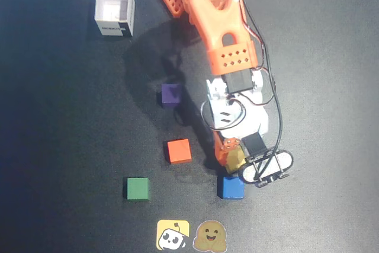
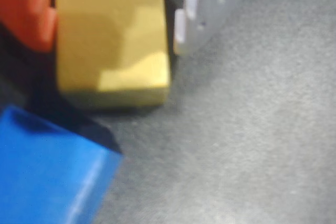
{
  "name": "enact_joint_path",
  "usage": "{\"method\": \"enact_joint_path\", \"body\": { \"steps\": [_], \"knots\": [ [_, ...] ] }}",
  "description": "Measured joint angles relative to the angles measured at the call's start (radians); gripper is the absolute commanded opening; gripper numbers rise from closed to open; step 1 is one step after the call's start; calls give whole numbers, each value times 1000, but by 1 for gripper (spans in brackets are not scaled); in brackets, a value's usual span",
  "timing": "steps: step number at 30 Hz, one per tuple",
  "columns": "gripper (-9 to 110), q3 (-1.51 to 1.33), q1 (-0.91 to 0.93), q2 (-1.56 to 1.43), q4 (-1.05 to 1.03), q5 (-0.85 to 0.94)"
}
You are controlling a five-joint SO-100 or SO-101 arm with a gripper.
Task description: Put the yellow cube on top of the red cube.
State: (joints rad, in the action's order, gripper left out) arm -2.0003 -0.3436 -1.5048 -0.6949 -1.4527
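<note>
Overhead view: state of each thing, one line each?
hand: shut on yellow cube
yellow cube: gripped, beside blue cube
blue cube: on mat, free
red cube: on mat, bare top
purple cube: on mat, free
green cube: on mat, free
white box: upright, open top

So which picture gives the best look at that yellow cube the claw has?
The wrist view: the yellow cube fills the upper left, between the claw's orange and white fingers, though slightly blurred. The overhead view shows only a small part of it, tucked under the arm.
</note>
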Motion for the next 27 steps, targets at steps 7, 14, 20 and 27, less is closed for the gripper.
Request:
{"method": "enact_joint_path", "body": {
  "steps": [7, 14, 20, 27],
  "knots": [
    [17, 0, 0, 12, 6, 0],
    [7, 0, 2, 57, 38, 2],
    [6, 0, 2, 57, 44, 2],
    [6, 0, 2, -2, -51, -14]
  ]
}}
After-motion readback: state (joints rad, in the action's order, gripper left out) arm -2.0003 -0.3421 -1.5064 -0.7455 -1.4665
